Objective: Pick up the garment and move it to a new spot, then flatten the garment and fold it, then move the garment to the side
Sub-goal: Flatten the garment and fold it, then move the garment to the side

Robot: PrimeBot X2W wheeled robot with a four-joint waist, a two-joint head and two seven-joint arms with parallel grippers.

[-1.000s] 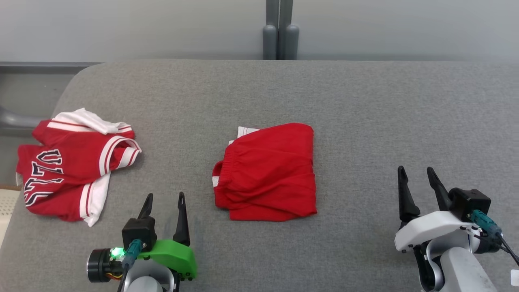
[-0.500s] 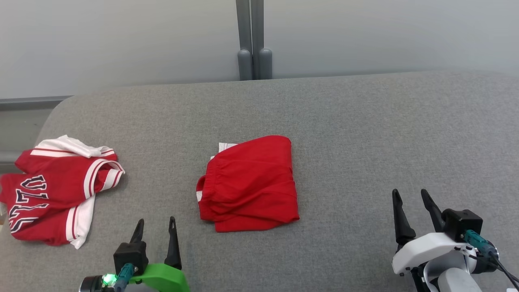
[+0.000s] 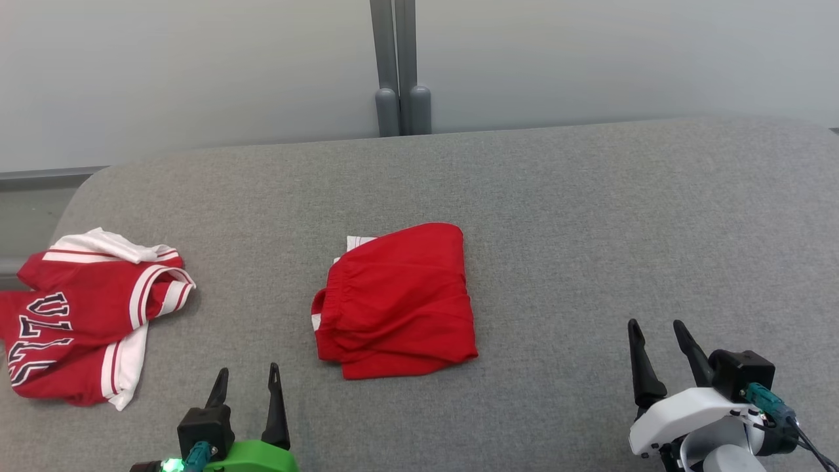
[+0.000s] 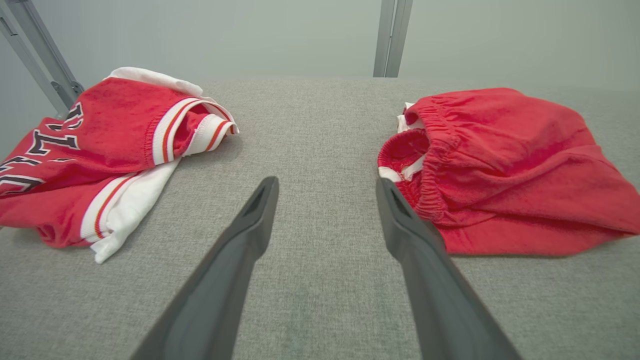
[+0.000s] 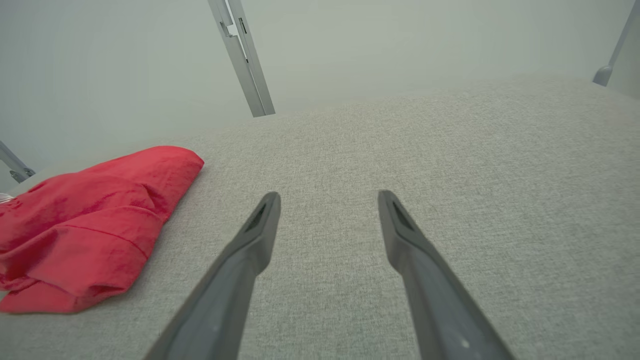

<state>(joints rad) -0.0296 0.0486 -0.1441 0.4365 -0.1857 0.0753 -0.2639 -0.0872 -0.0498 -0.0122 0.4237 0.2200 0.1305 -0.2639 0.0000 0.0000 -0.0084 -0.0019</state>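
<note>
On the grey counter (image 3: 590,216), the folded red garment (image 3: 396,298) lies untouched, the left claw (image 3: 248,371) and right claw (image 3: 655,325) both spread apart.

Dark left gripper (image 3: 248,369) on green shell (image 3: 259,455); right gripper (image 3: 655,322) on white shell (image 3: 682,410), teal connector (image 3: 760,396), seemingly black cable (image 3: 811,448)

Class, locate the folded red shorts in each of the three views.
Head view: shorts in the middle, on the grey table.
Left wrist view: shorts on the picture's right.
Right wrist view: shorts at lower left.
Shared landmark: the grey post behind the table.
</note>
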